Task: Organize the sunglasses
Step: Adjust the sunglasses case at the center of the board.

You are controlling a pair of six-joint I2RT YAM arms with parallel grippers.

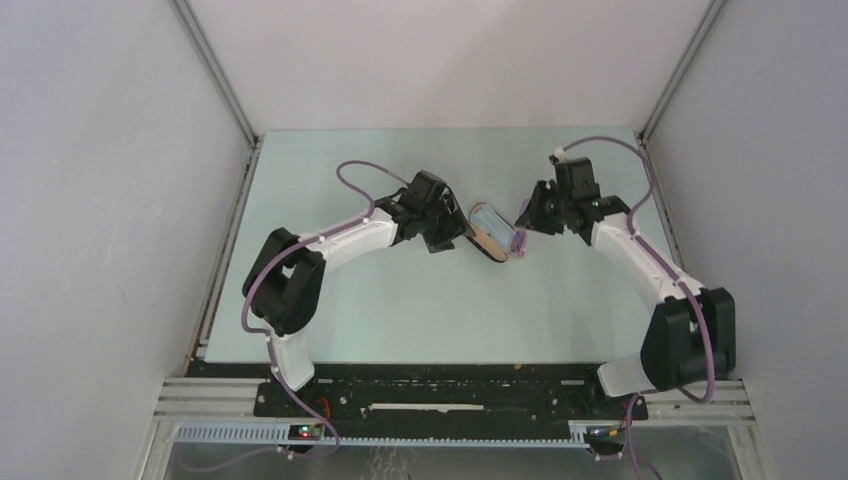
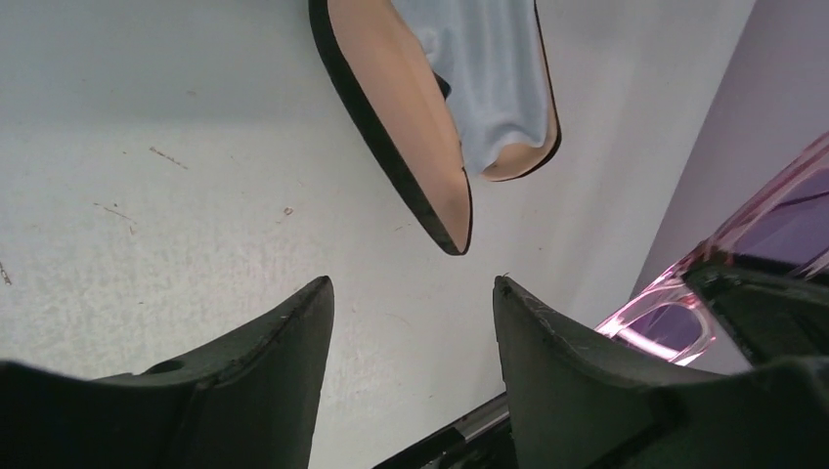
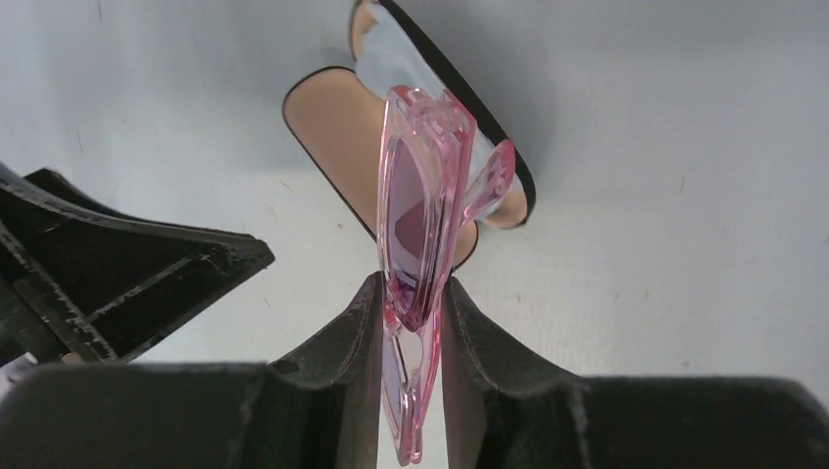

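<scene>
Over the pale tabletop [image 1: 400, 300], the open black oblong case with tan lining [image 3: 327, 127] is flanked by the spread, empty left gripper [image 2: 412, 283], so the folded pink-framed sunglasses [image 3: 420, 225], pinched edge-on by the right gripper [image 3: 413, 288] close beside it, should be tilted flat and lowered gently onto the light blue cloth [image 2: 489, 68].

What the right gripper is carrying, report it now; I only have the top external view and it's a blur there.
Observer: The right gripper is clamped on the sunglasses, folded, pink frame edge-on between its fingers.
Operator: Give me the case's state.
Observer: The case lies open, tan lining up, with the blue cloth inside one half.
Operator: Now the left gripper.
Observer: The left gripper is open and empty, the case's end just ahead of its fingers.
</scene>
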